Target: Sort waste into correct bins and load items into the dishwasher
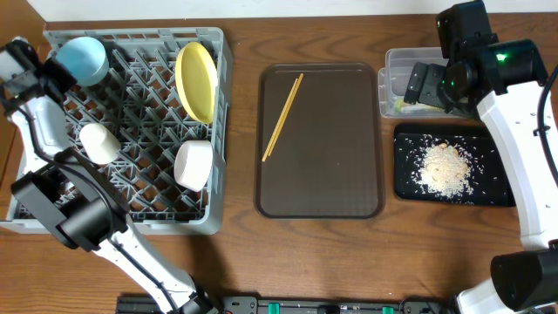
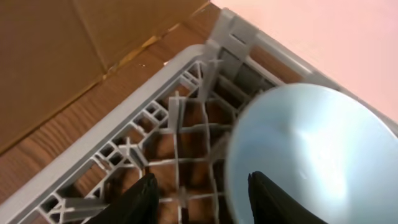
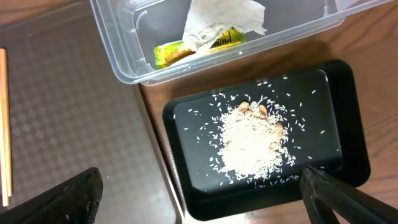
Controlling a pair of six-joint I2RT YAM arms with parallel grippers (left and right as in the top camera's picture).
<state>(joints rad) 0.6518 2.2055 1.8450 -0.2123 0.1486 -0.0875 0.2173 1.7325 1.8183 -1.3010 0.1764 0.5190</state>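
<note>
Starting at the bench's left end, the grey dish rack [image 1: 122,223] carries the light blue bowl [image 1: 83,59] in its back left corner, the cream cup [image 1: 98,144] near its left edge, the white bowl [image 1: 193,164] toward its front right, and the yellow plate [image 1: 197,80] on edge along its right side. The left gripper [image 2: 200,180] sits at the blue bowl, jaws apart, straddling the rim with one finger clear of the wall. At bench centre, the brown serving tray [image 1: 349,174] bears the chopsticks [image 1: 283,116], lying slantwise on its left half. At the back right, the clear tub [image 1: 397,65] contains the green wrapper [image 3: 186,50] and white paper [image 3: 217,22]. In front of it, the black tray [image 1: 497,196] holds the rice scraps [image 1: 445,167]. The right gripper [image 3: 205,205] hangs above both bins, jaws spread wide, holding nothing.
</note>
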